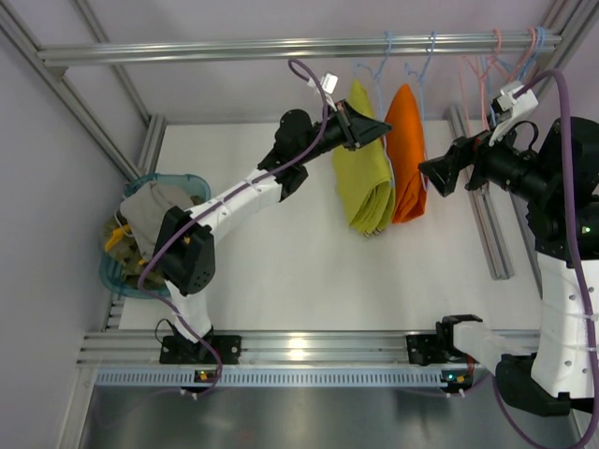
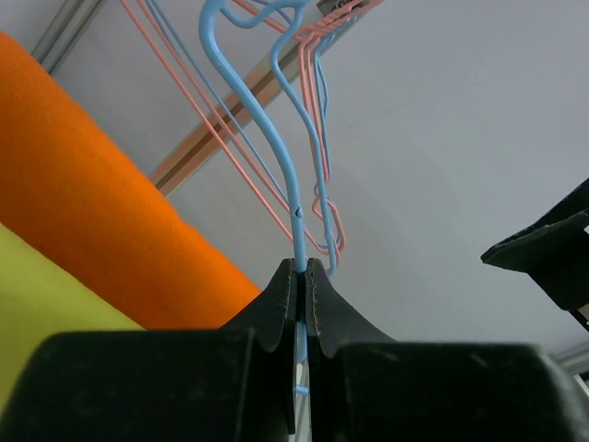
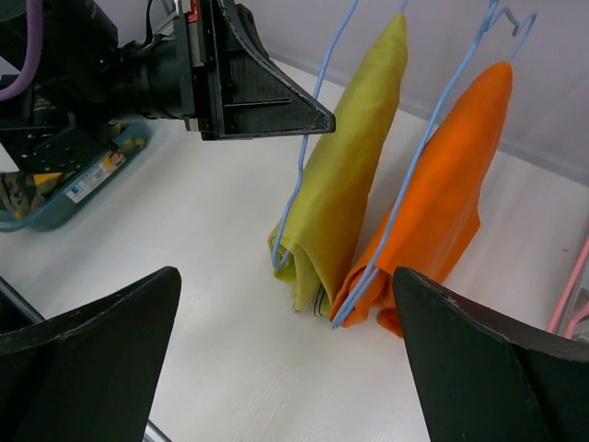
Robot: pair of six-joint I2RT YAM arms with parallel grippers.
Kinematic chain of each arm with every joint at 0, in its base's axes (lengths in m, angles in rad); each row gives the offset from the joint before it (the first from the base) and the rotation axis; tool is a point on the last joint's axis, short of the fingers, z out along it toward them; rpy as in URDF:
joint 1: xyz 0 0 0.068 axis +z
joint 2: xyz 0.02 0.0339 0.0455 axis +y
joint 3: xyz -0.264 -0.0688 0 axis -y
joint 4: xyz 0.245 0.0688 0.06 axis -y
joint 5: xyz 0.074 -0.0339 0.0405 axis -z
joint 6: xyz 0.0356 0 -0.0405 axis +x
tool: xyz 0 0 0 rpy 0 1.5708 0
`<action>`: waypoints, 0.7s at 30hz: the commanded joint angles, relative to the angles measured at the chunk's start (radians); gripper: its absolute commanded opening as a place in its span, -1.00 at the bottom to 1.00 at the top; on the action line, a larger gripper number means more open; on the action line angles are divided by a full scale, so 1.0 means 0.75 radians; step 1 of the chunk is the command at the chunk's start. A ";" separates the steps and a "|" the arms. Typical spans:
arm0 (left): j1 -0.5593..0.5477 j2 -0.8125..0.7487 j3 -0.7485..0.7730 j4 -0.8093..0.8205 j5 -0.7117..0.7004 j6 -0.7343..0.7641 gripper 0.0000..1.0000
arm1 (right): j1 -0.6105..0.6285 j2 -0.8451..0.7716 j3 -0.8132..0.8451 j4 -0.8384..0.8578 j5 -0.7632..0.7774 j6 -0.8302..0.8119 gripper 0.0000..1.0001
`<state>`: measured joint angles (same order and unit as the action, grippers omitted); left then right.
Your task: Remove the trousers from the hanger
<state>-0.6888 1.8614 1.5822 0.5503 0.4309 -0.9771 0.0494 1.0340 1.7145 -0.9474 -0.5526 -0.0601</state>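
Pinching the blue wire hanger (image 2: 291, 189) of the mustard cloth trousers (image 1: 365, 178), left end effector (image 2: 303, 269) is closed; right end effector (image 1: 430, 177) gapes empty.

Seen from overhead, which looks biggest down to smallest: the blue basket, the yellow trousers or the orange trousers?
1. Basket, though partly hidden.
2. Yellow trousers.
3. Orange trousers, which look narrower here. Both pairs hang edge-on to the camera, so their true sizes may match.
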 commanded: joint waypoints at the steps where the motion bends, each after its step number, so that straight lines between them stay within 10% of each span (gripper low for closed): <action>1: 0.010 -0.111 0.167 0.160 0.059 0.049 -1.00 | -0.009 -0.023 -0.008 0.032 -0.014 -0.020 0.99; 21: 0.045 -0.299 0.036 0.203 0.135 0.149 -1.00 | -0.009 0.010 -0.034 0.169 -0.108 0.074 0.99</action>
<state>-0.6617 1.7569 1.6115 0.4858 0.5140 -0.8944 0.0494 1.0355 1.6752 -0.8978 -0.5991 -0.0303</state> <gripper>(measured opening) 0.036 0.993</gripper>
